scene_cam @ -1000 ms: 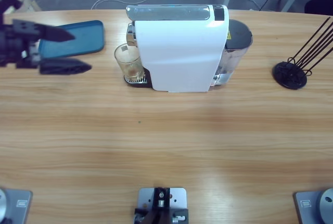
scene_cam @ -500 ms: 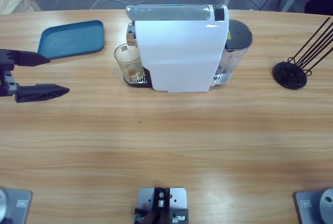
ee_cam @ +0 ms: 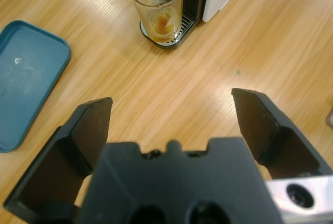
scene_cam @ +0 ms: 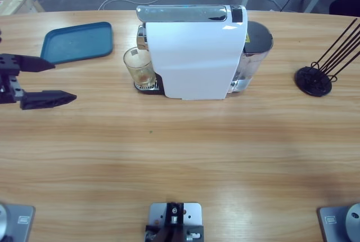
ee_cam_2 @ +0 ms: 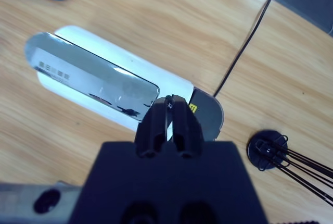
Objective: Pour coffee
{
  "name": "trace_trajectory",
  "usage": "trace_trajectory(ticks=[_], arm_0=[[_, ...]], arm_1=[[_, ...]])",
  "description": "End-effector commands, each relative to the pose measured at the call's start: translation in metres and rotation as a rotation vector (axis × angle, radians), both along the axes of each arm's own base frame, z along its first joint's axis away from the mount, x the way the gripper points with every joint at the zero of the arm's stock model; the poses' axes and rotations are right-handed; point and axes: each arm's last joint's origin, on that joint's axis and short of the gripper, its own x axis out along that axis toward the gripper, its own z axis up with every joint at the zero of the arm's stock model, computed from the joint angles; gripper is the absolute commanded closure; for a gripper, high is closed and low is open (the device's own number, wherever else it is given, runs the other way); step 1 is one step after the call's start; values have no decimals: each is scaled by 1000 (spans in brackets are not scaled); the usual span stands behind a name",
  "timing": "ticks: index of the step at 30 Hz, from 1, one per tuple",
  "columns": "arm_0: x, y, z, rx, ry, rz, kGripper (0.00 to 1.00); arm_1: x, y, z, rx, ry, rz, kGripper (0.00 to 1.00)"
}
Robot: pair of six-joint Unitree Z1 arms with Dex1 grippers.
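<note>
The long wooden table (scene_cam: 180, 152) carries a coffee machine, a glass, a tray and a wire stand. Largest on it is the white coffee machine (scene_cam: 194, 56), standing at the far middle with a silver top and a grey water tank at its right end. The right wrist view looks straight down on this machine (ee_cam_2: 99, 86) from above.

The teal tray (scene_cam: 79, 42) lies flat at the far left of the table, well apart from the machine. In the left wrist view the tray (ee_cam: 26, 78) sits off to the left, beside the line from gripper to glass rather than across it.

At the far right stands a black wire stand (scene_cam: 316, 79), a round base with thin rods fanning up and outward, near the machine's tank end but not touching it.

The left gripper (scene_cam: 48, 80) enters from the left edge of the high view, its two black jaws spread wide apart with nothing between them. It hangs over bare wood just in front of the tray. The right gripper (ee_cam_2: 169, 117) has its jaws pressed together on nothing and does not show in the high view.

The clear glass (scene_cam: 139, 67) stands upright on the machine's drip grille, against the machine's left end. Seen from the left wrist, the glass (ee_cam: 157, 5) is straight ahead and well apart from the gripper, with only bare table between them.

The coffee (ee_cam: 162, 23) is a small brown pool at the bottom of that glass.
</note>
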Motion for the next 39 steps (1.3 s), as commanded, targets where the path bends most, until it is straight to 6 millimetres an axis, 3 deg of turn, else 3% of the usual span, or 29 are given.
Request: trace_trajectory(ticks=[1,39], arm_0=[[9,-5,-10,6,33,11,0],[14,-14,-24,31,78,-17,0]], arm_1=[[13,7,-31,-64,97,-4,1000],[30,7,-69,-117,210,-19,1000]])
